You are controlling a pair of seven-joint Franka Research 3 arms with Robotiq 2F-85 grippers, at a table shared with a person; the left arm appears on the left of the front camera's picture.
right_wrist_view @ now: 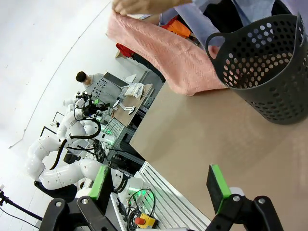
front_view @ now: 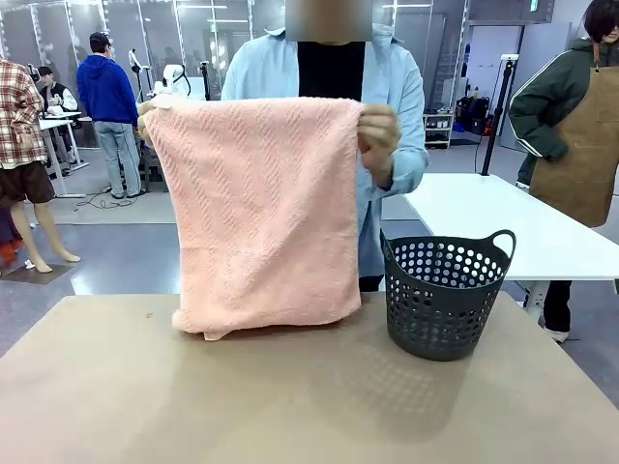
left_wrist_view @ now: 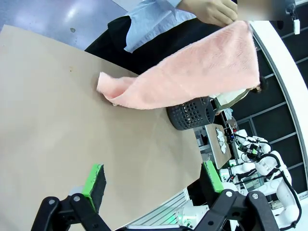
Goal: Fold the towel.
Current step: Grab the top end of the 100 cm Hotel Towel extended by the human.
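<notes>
A person at the far side holds the salmon-pink towel [front_view: 256, 213] up by its two top corners, one hand [front_view: 379, 135] at the right corner; its lower edge rests bunched on the table [front_view: 193, 406]. The towel [left_wrist_view: 192, 72] also hangs in the left wrist view, and the towel [right_wrist_view: 163, 53] shows in the right wrist view beside the basket. My left gripper [left_wrist_view: 153, 180] is open over the near part of the table, nothing between its green pads. My right gripper [right_wrist_view: 161, 185] is open too, hovering near the table's edge, well back from the towel.
A dark perforated basket [front_view: 442, 295] with handles stands on the table right of the towel, seen also as the basket [right_wrist_view: 269, 62] and the basket [left_wrist_view: 191, 114]. A white table [front_view: 503, 217] and other people stand behind. Bare tabletop lies in front of the towel.
</notes>
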